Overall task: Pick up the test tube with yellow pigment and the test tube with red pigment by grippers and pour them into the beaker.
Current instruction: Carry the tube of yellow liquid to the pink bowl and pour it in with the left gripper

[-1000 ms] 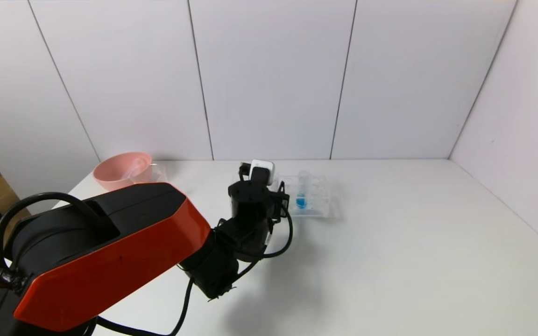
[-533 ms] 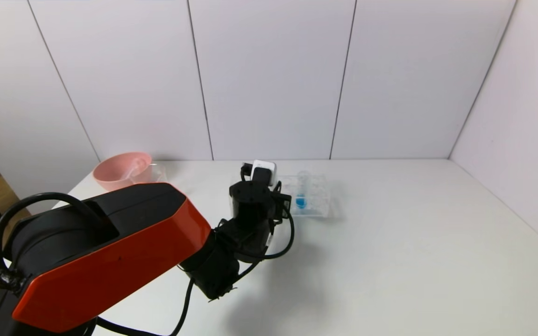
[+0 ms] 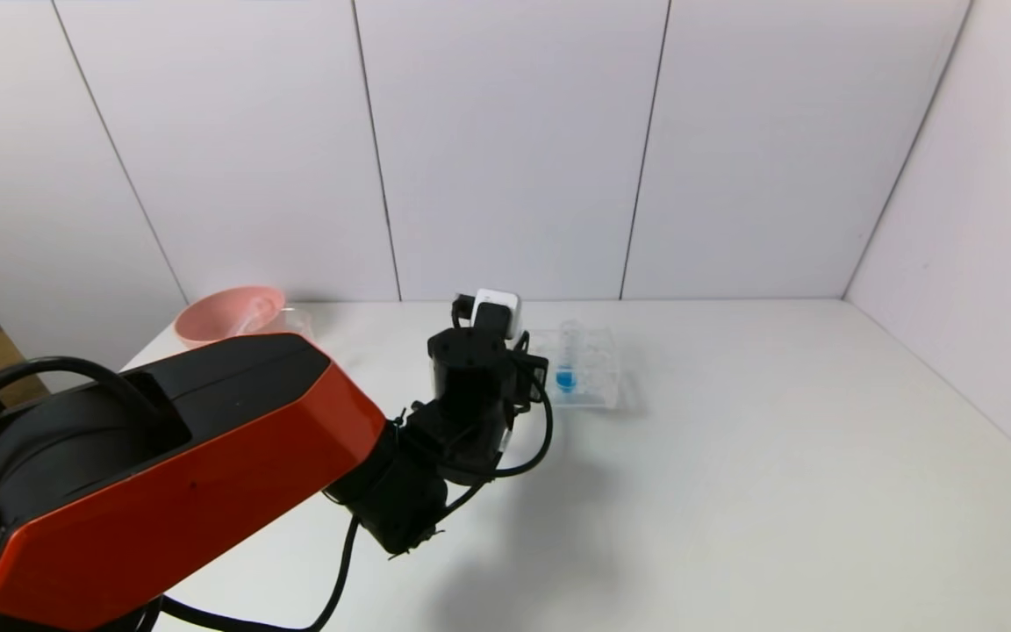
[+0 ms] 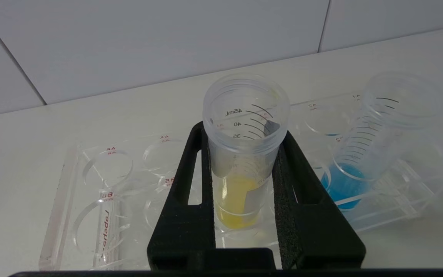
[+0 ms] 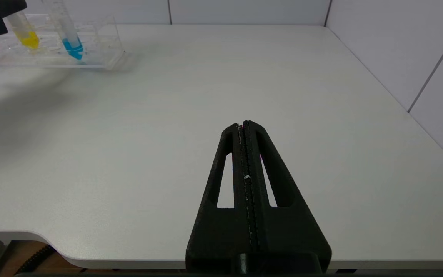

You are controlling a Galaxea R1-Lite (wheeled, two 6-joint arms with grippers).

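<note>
Left end effector [image 4: 244, 154] pinching test tube with yellow pigment [image 4: 240, 169], tube standing in clear rack [image 4: 90, 200]. Blue-liquid tube [image 4: 360, 154] just beside, 3 o'clock. Pink bowl [image 3: 229, 318] at 9 o'clock across table [image 3: 777, 456]. Right end effector [image 5: 246, 129] pressed together, idle at near table edge.

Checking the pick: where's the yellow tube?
The yellow tube stands in the clear rack, clamped in the left gripper, beside the blue tube.
</note>
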